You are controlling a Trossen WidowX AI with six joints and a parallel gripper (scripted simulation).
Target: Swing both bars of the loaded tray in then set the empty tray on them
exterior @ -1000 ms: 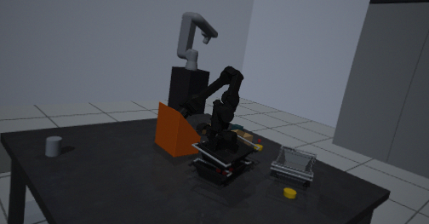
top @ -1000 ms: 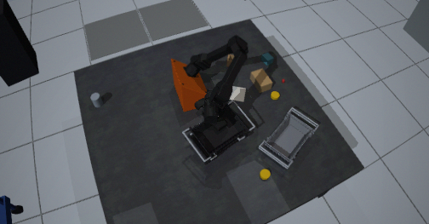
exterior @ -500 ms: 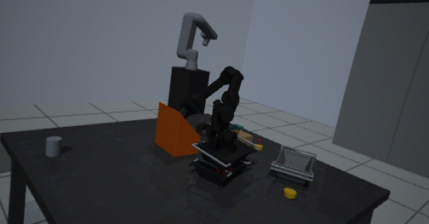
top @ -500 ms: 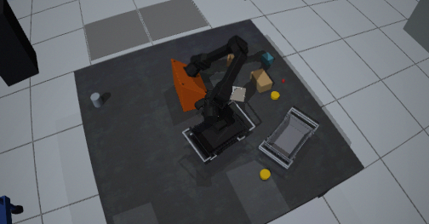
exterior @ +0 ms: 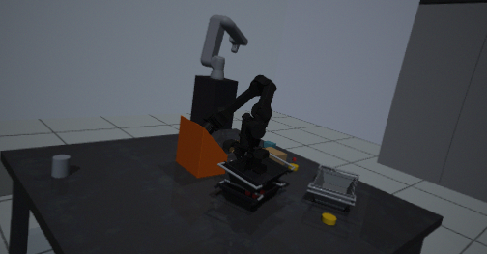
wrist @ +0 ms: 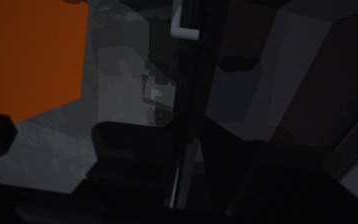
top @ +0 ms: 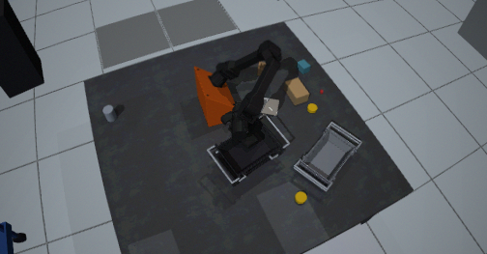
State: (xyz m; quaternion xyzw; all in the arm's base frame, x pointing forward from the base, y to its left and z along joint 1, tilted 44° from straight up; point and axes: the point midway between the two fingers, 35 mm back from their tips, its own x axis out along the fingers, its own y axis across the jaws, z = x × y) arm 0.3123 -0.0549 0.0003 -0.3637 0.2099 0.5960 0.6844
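Observation:
My gripper point(top: 249, 137) point(exterior: 256, 167) is shut on a wall of the empty black tray point(top: 242, 157) point(exterior: 272, 175); that wall runs between the fingers in the wrist view. The held tray's pale wire bars stand out at its ends. The loaded black tray point(exterior: 238, 196) is directly underneath, mostly hidden from above; red blocks point(exterior: 249, 193) show inside it in the exterior view. Pale bits of its wire bars show at its edges, but their full position is hidden. The held tray is close above it, roughly level; whether they touch I cannot tell.
A grey tray point(top: 329, 155) point(exterior: 335, 183) with wire bars stands to the right. An orange wedge point(top: 213, 104) point(exterior: 195, 149) stands close behind on the left. A tan block point(top: 298, 92), teal cube point(top: 303, 67), yellow discs point(top: 300, 197) point(exterior: 329, 218) and grey cylinder point(top: 110, 113) point(exterior: 61, 166) also stand about.

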